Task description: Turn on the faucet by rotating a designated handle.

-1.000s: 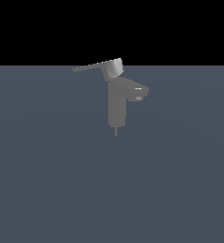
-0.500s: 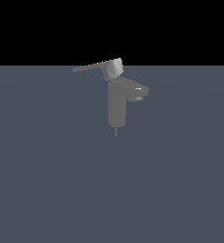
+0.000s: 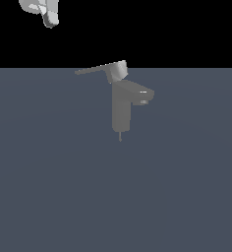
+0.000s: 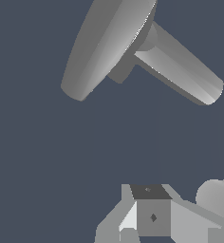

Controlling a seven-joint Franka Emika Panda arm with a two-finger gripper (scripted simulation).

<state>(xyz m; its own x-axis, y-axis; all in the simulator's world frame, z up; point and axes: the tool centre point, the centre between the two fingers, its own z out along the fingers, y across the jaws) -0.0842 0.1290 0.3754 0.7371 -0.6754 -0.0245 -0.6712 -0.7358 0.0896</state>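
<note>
- Gripper (image 4: 152, 213) hardware fills the nearest edge of the wrist view as grey blocky shapes. The fingertips are not clearly shown, so I cannot tell whether the jaws are released or clenched. Nothing appears to be held.
- Beyond it, the wrist view shows only bare dark floor (image 4: 47, 156) between the tool and the faucet, so the two are well apart and not touching.
- Further on, the handle (image 4: 107, 45) appears as a broad flat paddle seen from its upper side.
- In the exterior view, the faucet (image 3: 122, 108) stands upright on the floor. Its handle (image 3: 101, 70) reaches toward the exterior view's left and the spout (image 3: 141, 94) points to the right — the same pose as half a second ago, so the handle is unturned.
- The one change is a white piece of the arm (image 3: 43, 11) at the upper left corner of the exterior view, where earlier there was only black.
- My reading: the approach has only begun, and the rotation is all still to do.
</note>
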